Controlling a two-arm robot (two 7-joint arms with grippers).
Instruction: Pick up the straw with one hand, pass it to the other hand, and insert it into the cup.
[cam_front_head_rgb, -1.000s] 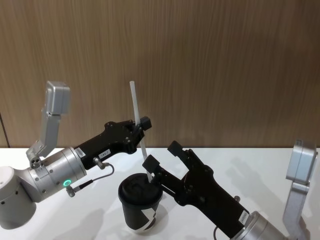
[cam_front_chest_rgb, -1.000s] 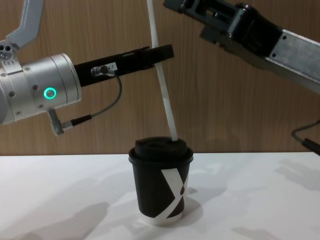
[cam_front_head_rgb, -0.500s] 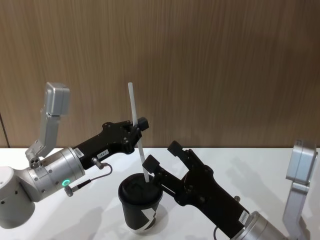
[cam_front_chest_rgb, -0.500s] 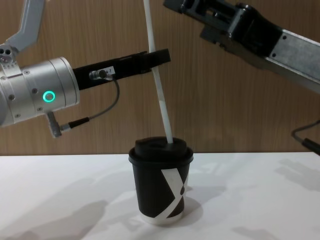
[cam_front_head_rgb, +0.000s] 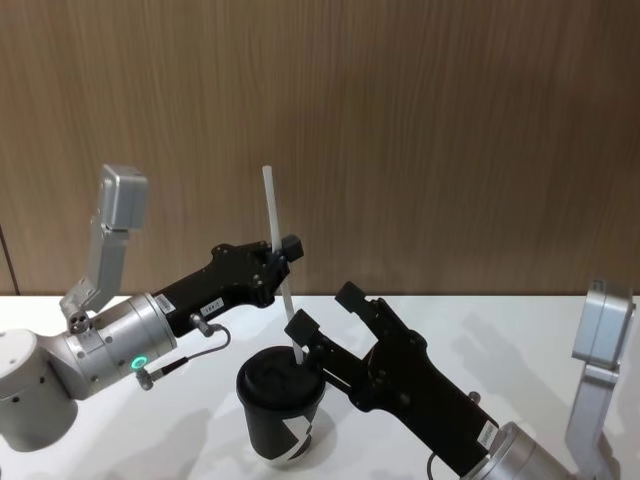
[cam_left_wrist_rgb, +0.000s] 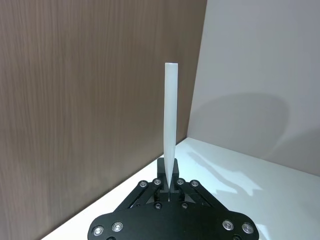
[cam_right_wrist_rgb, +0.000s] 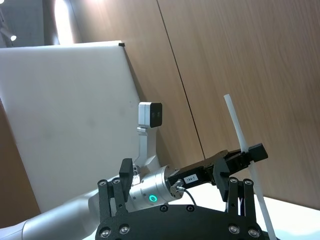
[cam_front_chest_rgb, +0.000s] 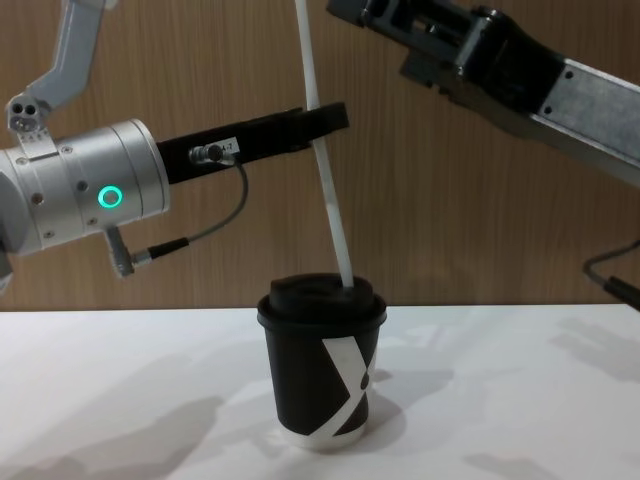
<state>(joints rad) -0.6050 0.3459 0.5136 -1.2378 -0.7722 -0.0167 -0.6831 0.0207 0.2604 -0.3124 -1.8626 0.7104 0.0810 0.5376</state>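
You see a white worktop (cam_front_chest_rgb: 520, 400) by a brown wood wall (cam_front_head_rgb: 450, 120); mid-frame, the left gripper (cam_front_chest_rgb: 325, 118) pinches the straw (cam_front_chest_rgb: 325, 170), its tip on the cup (cam_front_chest_rgb: 322, 370) lid, while the right gripper (cam_front_head_rgb: 325, 310) fingers stay spread.

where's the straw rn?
The long thin white straw stands tilted at centre of the chest view, pinched by the left black tool, its lower end at the small black paper cup's lid.
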